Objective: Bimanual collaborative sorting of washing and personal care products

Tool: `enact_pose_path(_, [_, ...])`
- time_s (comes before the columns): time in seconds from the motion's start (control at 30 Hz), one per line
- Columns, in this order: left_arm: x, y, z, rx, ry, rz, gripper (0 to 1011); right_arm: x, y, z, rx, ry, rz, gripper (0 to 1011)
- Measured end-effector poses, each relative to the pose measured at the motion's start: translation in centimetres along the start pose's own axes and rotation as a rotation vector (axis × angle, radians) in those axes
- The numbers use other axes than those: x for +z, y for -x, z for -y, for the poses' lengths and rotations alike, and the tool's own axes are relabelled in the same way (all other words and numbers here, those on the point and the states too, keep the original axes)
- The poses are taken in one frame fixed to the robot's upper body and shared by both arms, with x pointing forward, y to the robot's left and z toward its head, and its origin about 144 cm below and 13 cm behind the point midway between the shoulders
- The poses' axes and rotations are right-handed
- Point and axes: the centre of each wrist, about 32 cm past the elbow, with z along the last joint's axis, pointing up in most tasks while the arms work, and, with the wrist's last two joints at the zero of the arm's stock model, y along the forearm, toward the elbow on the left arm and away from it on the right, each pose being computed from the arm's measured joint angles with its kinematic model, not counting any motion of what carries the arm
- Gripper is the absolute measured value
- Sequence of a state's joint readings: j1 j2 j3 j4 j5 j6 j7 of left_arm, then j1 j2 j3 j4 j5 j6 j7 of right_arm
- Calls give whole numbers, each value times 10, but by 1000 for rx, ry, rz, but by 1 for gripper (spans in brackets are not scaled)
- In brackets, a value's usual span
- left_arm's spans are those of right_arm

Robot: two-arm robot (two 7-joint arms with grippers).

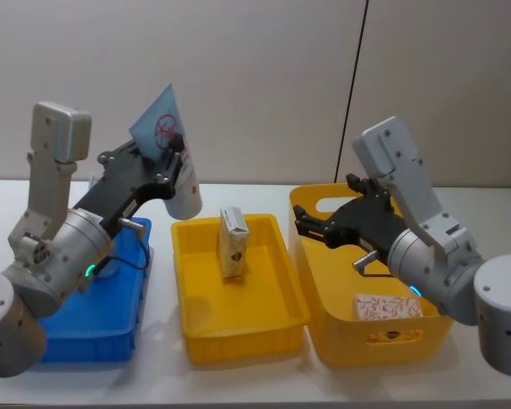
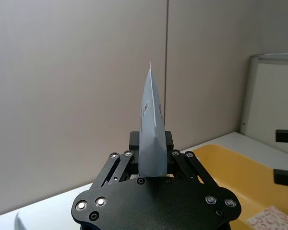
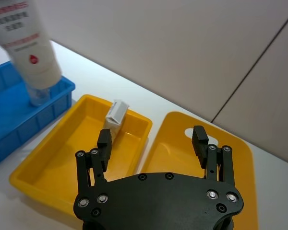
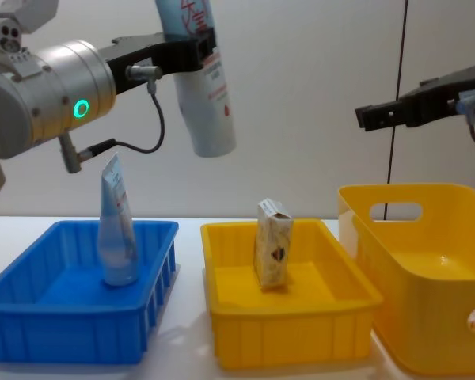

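My left gripper (image 1: 174,152) is shut on a pale bluish-white squeeze tube (image 1: 157,119) with red print, held high above the gap between the blue bin (image 1: 85,336) and the shallow yellow tray (image 1: 238,339), cap end down. From the chest the tube (image 4: 212,119) hangs tilted in the gripper (image 4: 191,49). A second tube (image 4: 117,233) stands in the blue bin (image 4: 63,324). One small white carton (image 1: 232,243) stands upright in the tray. My right gripper (image 1: 305,220) hovers open and empty over the deep yellow bin (image 1: 383,339).
A white pack with red pattern (image 1: 387,307) lies in the deep yellow bin. The three containers stand side by side near the table's front edge. A grey wall runs behind the white table (image 1: 255,192).
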State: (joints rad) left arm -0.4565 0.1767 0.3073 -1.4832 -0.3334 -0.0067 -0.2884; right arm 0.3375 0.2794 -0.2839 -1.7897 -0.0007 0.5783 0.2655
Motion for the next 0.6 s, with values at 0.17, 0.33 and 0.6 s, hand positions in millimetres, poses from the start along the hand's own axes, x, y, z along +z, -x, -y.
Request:
enact_pose_path(0.17, [0, 3, 5, -49, 17, -7, 239, 0, -3, 1, 52, -8, 31, 1002])
enact_pose_path(0.33, [1, 5, 9, -95, 34, -15, 239, 1, -7, 1, 106, -18, 63, 1002])
enact_pose_path(0.6, [2, 9, 14, -147, 47, -26, 239, 1, -12, 1, 174, -32, 102, 1002])
